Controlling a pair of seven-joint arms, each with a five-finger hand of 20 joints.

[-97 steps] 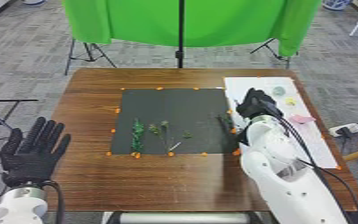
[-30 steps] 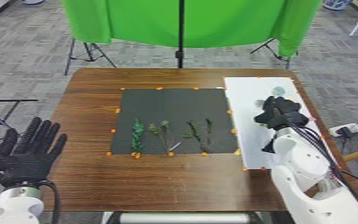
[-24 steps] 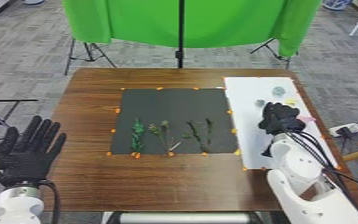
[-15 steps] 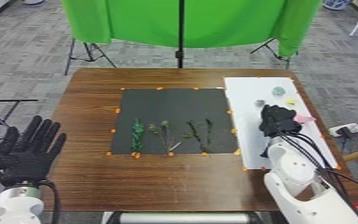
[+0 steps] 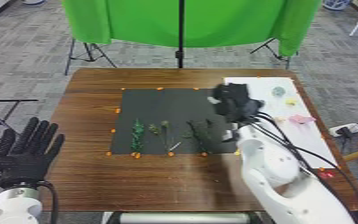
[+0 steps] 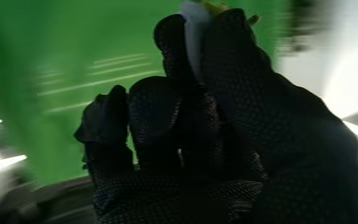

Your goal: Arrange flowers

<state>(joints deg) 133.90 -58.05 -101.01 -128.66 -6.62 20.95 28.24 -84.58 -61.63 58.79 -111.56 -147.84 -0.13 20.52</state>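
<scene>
Here | right robot hand (image 5: 236, 102) pinching pale item (image 6: 194, 37), hiding mat (image 5: 162, 105) corner | sprigs (image 5: 138, 135) near | left robot hand (image 5: 24, 162) spread

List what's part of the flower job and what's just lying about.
For the job:
- leafy sprigs on the black mat
- pink, yellow and pale green pieces on the white sheet
- pale piece pinched in the right hand

Just about:
- green cloth
- black stand

- Green backdrop cloth (image 5: 140, 22) is hanging across the background.
- Black vertical pole (image 5: 181, 30) is standing before the cloth.
- White power adapter (image 5: 341, 131) is resting on grey carpet (image 5: 33, 65).
- Blue-and-white vessel (image 5: 336, 4) is standing farther back.
</scene>
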